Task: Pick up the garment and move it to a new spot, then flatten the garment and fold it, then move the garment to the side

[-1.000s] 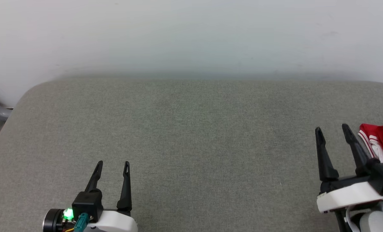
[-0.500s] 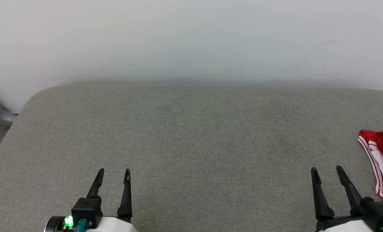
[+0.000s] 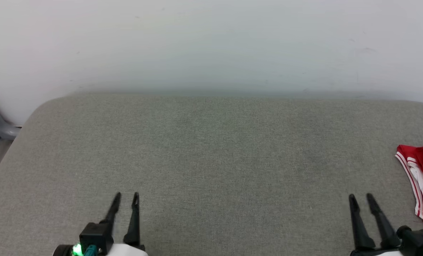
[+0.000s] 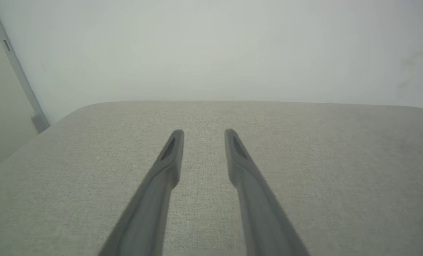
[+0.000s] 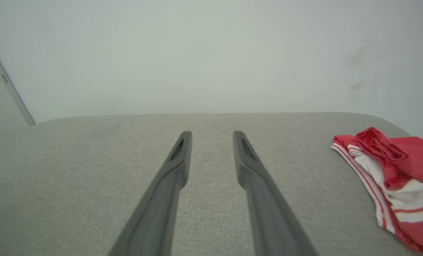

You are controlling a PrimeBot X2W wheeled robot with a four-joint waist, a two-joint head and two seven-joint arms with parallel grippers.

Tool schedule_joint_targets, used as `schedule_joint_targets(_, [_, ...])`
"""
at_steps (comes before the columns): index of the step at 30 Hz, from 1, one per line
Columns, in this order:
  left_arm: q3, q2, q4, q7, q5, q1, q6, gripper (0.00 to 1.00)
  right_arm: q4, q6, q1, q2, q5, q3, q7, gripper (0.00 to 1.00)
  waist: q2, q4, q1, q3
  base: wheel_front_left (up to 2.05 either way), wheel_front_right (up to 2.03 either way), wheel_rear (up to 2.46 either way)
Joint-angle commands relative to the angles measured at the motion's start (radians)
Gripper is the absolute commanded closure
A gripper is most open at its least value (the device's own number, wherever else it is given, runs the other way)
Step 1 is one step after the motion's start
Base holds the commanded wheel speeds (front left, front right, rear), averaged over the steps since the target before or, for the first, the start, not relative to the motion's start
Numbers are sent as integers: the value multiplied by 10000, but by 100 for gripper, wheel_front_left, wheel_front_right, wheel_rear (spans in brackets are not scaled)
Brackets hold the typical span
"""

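Garment [image 3: 422,177] lies loosely folded right of right tool [image 3: 360,196].

The left end effector [image 3: 126,196] sits at the lower left of the head view. Its two long dark fingers point forward, away from the body, nearly parallel. The left wrist view shows a clear gap between them, with nothing gripped. A green indicator lamp [image 3: 77,250] glows on that wrist. The right end effector [image 3: 360,196] sits at the lower right. Its fingers lean slightly leftward, likewise parted and holding nothing.
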Motion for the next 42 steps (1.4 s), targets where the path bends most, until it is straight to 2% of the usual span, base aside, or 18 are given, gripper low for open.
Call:
schedule_joint_targets(1, [2, -10, 69, 25, -9, 25, -1, 100, 72, 0, 6, 0, 9, 6, 7, 100, 0, -1, 0, 0, 0, 0, 0])
schedule_joint_targets(3, [12, -39, 251, 78, -81, 103, -8, 100, 240, 0, 10, 2, 87, 22, 51, 100, 0, -2, 0, 2, 0, 0, 0])
schedule_joint_targets(15, [307, -53, 389, 693, -2515, -225, -218, 100, 493, -1, -419, -21, 2493, -31, 615, 100, 0, -54, 0, 47, 0, 0, 0])
schedule_joint_targets(42, [767, -80, 580, 1717, -6779, -749, -587, 100, 944, -2, -1163, -40, 6648, -157, 1631, 100, 0, -166, 0, 145, 0, 0, 0])
